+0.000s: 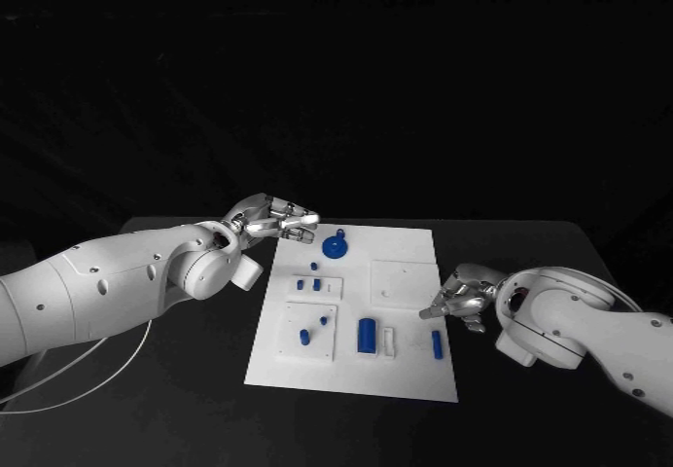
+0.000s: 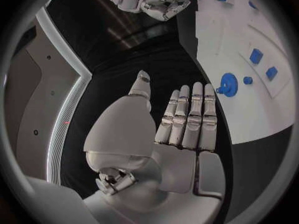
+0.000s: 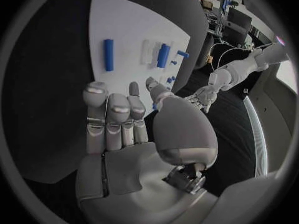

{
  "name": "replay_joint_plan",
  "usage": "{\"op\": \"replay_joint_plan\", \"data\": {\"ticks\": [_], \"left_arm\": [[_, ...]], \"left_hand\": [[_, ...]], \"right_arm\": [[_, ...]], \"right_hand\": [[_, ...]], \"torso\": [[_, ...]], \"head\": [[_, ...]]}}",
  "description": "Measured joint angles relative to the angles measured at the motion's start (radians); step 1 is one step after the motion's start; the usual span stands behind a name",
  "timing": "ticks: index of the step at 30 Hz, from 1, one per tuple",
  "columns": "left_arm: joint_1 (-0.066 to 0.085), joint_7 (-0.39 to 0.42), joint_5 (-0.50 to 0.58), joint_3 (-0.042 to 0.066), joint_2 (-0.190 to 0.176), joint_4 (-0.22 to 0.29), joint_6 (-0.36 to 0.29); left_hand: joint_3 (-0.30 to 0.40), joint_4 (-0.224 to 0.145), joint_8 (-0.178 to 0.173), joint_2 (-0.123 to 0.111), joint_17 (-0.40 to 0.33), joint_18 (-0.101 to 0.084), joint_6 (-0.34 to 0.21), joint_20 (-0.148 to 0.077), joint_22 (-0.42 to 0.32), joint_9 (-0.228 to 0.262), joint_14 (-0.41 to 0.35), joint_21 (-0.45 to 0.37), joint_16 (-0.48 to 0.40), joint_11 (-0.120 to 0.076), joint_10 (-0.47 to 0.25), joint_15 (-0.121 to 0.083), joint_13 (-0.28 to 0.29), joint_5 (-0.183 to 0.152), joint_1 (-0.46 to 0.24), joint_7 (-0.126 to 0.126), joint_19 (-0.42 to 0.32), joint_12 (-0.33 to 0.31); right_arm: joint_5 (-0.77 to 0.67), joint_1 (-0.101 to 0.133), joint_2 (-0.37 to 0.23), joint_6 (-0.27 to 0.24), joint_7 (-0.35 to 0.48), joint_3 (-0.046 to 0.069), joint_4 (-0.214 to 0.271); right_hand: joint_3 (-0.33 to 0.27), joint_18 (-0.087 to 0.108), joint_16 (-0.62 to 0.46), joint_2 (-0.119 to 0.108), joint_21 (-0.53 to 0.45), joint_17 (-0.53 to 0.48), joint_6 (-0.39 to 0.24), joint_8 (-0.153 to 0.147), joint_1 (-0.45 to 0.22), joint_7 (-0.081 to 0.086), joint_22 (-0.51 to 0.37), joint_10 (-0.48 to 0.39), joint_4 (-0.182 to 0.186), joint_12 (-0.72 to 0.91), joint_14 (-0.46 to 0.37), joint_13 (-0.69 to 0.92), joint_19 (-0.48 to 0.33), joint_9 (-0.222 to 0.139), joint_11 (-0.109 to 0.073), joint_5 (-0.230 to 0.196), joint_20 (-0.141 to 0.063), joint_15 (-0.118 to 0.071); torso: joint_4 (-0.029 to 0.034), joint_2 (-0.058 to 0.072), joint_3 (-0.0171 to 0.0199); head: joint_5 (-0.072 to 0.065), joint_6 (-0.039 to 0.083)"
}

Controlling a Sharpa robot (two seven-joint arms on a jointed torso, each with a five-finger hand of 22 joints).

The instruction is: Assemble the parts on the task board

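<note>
The white task board [image 1: 409, 381] lies in the middle of the black table. On it are a blue round disc [image 1: 336, 245] near the far left corner, two small blue blocks [image 1: 308, 285], two blue pegs [image 1: 306, 337], a blue cylinder [image 1: 368, 335] and a slim blue bar [image 1: 437, 342]. My left hand [image 1: 273, 222] hovers just beyond the board's far left corner, beside the disc [image 2: 228, 84]; its fingers [image 2: 187, 117] are stretched out and hold nothing. My right hand [image 1: 463, 300] is at the board's right edge, near the bar [image 3: 108, 55], fingers [image 3: 112, 119] apart and empty.
Raised white plates sit on the board: a square one [image 1: 404, 282] at mid right and one [image 1: 311, 333] at front left carrying the pegs. A white cable [image 1: 85, 381] trails over the table at the left, under my left arm.
</note>
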Motion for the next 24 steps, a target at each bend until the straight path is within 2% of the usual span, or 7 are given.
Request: {"op": "replay_joint_plan", "data": {"ticks": [4,5,7,12,16,24], "left_arm": [[0.000,0.005,0.001,0.000,-0.002,0.004,-0.006],[0.000,0.006,0.001,0.000,-0.003,0.004,-0.008],[0.000,0.008,0.002,0.000,-0.004,0.005,-0.011],[0.000,0.012,0.003,0.000,-0.004,0.007,-0.017],[0.000,0.013,0.004,-0.001,-0.004,0.009,-0.020],[0.000,0.014,0.004,-0.001,-0.004,0.012,-0.024]], "left_hand": [[-0.007,-0.015,0.000,0.007,0.000,0.000,0.004,-0.002,0.001,0.000,0.005,0.002,0.000,-0.001,0.007,-0.005,0.000,0.000,-0.006,-0.004,0.009,0.000],[-0.009,-0.022,0.000,0.014,0.000,0.000,0.004,-0.005,0.001,0.000,0.005,0.002,0.000,-0.003,0.010,-0.005,0.000,0.000,-0.006,-0.004,0.012,0.000],[-0.010,-0.023,0.000,0.014,0.000,0.000,0.004,-0.005,0.001,0.000,0.011,0.002,0.000,-0.004,0.010,-0.006,0.000,0.000,-0.007,-0.004,0.012,0.000],[-0.010,-0.023,0.000,0.014,0.000,0.000,0.004,-0.005,0.001,0.000,0.012,0.002,0.000,-0.004,0.010,-0.005,0.000,0.000,-0.007,-0.004,0.012,0.000],[-0.010,-0.023,0.000,0.014,0.000,0.000,0.004,-0.005,0.001,0.000,0.012,0.002,0.000,-0.003,0.011,-0.005,0.000,0.000,-0.007,-0.004,0.012,0.000],[-0.013,-0.026,0.000,0.018,0.000,0.000,0.004,-0.005,0.001,0.000,0.016,0.002,0.000,-0.005,0.026,-0.009,0.000,0.000,-0.010,-0.004,0.012,0.000]], "right_arm": [[0.012,-0.001,-0.028,0.018,-0.001,0.007,-0.026],[0.013,-0.001,-0.033,0.024,-0.002,0.008,-0.029],[0.013,-0.001,-0.043,0.038,-0.008,0.010,-0.031],[0.002,-0.007,-0.056,0.080,-0.033,0.009,-0.021],[-0.013,-0.026,-0.054,0.110,-0.052,0.002,-0.012],[-0.051,-0.046,-0.033,0.124,-0.068,-0.014,-0.008]], "right_hand": [[-0.004,0.000,0.000,0.000,0.000,0.001,0.002,0.000,0.000,-0.002,0.000,0.000,-0.003,0.000,0.000,-0.002,0.000,0.056,0.000,-0.009,0.000,0.000],[-0.004,0.000,0.000,0.000,0.000,0.001,0.002,0.000,0.000,-0.002,0.000,0.000,-0.003,0.000,0.000,-0.002,0.000,0.065,0.000,-0.009,0.000,0.000],[0.001,0.000,0.000,0.000,0.000,0.002,0.002,0.000,0.000,-0.002,0.000,0.000,0.001,0.000,0.000,-0.002,0.000,0.080,0.000,-0.021,0.000,0.000],[0.019,0.000,0.000,-0.015,-0.006,0.003,0.002,0.000,-0.015,-0.002,0.000,-0.004,0.047,-0.013,0.000,-0.010,0.000,0.102,-0.004,-0.091,0.000,0.000],[0.024,0.000,0.000,-0.027,-0.011,0.003,-0.001,0.000,-0.024,0.001,0.000,-0.004,0.084,-0.013,0.000,-0.012,0.000,0.115,-0.004,-0.105,0.000,0.001],[0.016,0.000,0.000,-0.049,-0.011,0.008,-0.001,0.000,-0.023,0.001,0.000,-0.004,0.119,-0.013,-0.001,-0.012,0.000,0.126,-0.004,-0.109,0.000,0.001]], "torso": [[0.0000,0.000,0.0000],[0.0000,0.000,0.0000],[0.0000,0.000,0.0000],[0.0003,0.001,-0.0005],[0.0013,0.001,-0.0011],[0.0036,0.001,-0.0017]], "head": [[-0.008,0.003],[-0.011,0.003],[-0.015,0.004],[-0.022,0.005],[-0.025,0.005],[-0.028,0.003]]}}
